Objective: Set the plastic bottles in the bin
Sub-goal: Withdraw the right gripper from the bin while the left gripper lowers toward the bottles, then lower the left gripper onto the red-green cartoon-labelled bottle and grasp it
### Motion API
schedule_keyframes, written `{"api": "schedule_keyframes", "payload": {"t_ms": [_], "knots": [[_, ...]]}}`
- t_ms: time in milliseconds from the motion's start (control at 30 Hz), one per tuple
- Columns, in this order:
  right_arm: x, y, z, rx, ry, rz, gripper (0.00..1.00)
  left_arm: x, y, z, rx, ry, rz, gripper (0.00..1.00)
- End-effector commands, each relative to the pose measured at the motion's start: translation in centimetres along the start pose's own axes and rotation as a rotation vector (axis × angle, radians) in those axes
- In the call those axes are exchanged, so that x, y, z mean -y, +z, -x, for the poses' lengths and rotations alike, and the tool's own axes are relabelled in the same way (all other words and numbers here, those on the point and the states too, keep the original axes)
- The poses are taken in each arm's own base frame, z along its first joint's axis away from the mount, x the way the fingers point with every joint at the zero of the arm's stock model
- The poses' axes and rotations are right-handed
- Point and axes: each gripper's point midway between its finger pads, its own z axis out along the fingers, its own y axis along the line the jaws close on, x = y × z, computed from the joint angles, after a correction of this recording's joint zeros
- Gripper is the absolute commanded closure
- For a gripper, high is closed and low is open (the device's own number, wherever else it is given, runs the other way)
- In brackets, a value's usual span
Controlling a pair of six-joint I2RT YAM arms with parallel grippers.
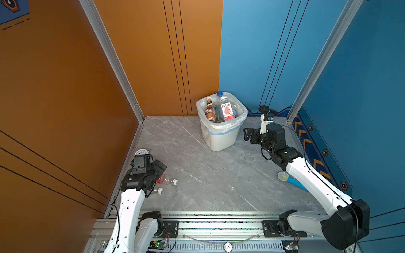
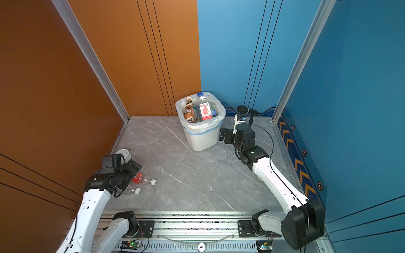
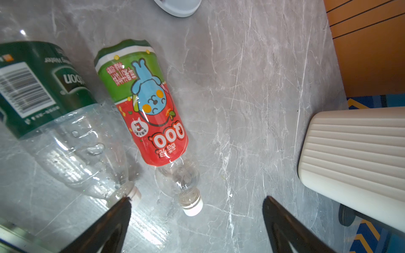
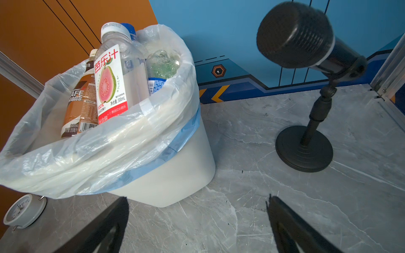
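High twin views down over table (image 1: 208, 175); close wrist views, bin (image 4: 175, 175) in both.

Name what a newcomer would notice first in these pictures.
The white bin at the back of the table, crammed with bottles that poke above its rim. Two more lie side by side at the front left by the open left gripper: a red-labelled bottle and a green-labelled bottle. A black microphone stands right of the bin.
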Motion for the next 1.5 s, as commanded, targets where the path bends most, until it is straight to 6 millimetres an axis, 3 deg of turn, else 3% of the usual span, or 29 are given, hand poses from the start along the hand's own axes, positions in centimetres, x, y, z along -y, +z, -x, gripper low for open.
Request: {"api": "schedule_keyframes", "payload": {"t_ms": [0, 233, 600, 1467], "knots": [[0.3, 0.2, -0.6, -0.012, 0.024, 0.011, 0.0, -1.4, 1.2, -0.1, -0.006, -0.02, 0.062, 0.06], [0.9, 0.0, -0.7, -0.014, 0.034, 0.005, 0.0, -2.2, 3.0, 0.3, -0.01, -0.039, 0.081, 0.08], [1.7, -0.4, -0.8, -0.013, 0.043, -0.007, 0.0, -1.6, 6.1, 1.0, -0.043, -0.038, 0.077, 0.13], [2.9, -0.7, -1.2, -0.021, 0.059, -0.031, 0.0, 0.7, 12.1, -0.6, -0.143, -0.047, 0.013, 0.26]]}}
